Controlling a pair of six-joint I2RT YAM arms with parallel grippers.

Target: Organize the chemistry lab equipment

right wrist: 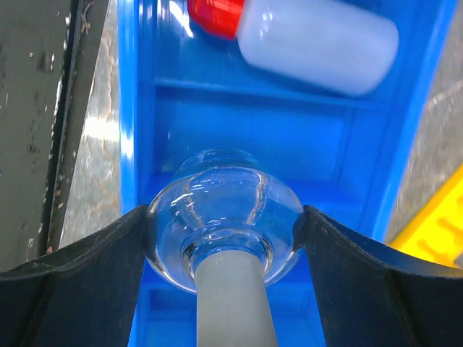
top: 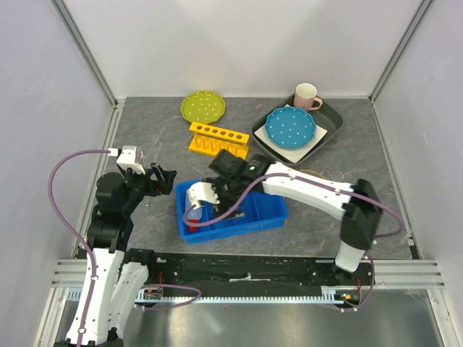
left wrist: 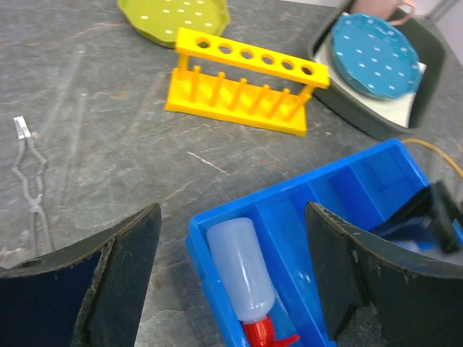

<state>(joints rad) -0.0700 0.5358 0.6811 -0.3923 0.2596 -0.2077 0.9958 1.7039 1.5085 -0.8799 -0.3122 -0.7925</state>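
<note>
— Right pincer (right wrist: 226, 215)?
— Clamped on the glass flask (right wrist: 224, 191), its long axis along the fingers: stopper toward the wrist, bulb toward the blue bin (top: 271, 208).
— Left pincer (left wrist: 233, 213)?
— Jaws apart, empty, beside the bin's end. In that end the squeeze bottle (left wrist: 242, 271) lies crosswise, red nozzle toward the arms. Tongs (left wrist: 29, 173) lie on the desk (left wrist: 108, 108).

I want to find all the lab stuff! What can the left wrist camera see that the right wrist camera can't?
Only the left wrist view shows the thin metal tongs lying on the table, the green plate and the blue plate. Only the right wrist view clearly shows the glass flask with its white stopper, gripped by the right gripper over the blue bin. Both views show the blue bin and the white squeeze bottle with the red nozzle lying in it.
</note>
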